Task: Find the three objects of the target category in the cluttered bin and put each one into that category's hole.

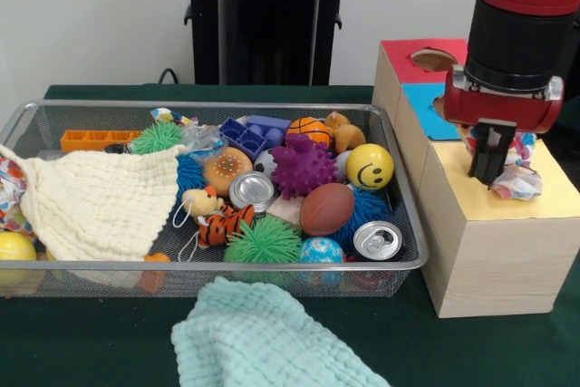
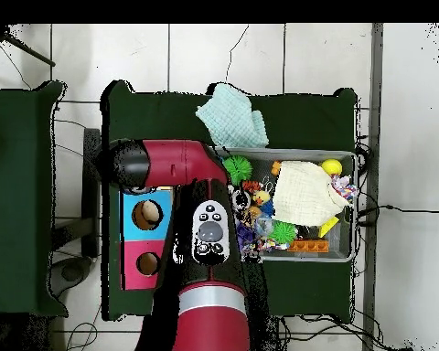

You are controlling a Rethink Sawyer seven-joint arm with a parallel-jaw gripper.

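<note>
My gripper (image 1: 489,178) hangs over the yellow section (image 1: 555,198) of the wooden box (image 1: 489,251), to the right of the bin. Its jaws stand close together, shut on a crumpled colourful wrapper (image 1: 518,184) that touches the yellow top. The wire bin (image 1: 272,265) holds several toys: a purple spiky ball (image 1: 304,167), a yellow smiley ball (image 1: 370,167), a brown football (image 1: 327,208) and two cans (image 1: 251,191) (image 1: 377,240). A cream cloth (image 1: 95,201) covers the bin's left part. In the overhead view the arm (image 2: 205,265) hides the gripper.
The box also has a blue section (image 1: 424,108) and a red section with a round hole (image 1: 433,59); from above the blue hole (image 2: 147,214) and red hole (image 2: 148,264) show. A mint cloth (image 1: 263,342) lies in front of the bin.
</note>
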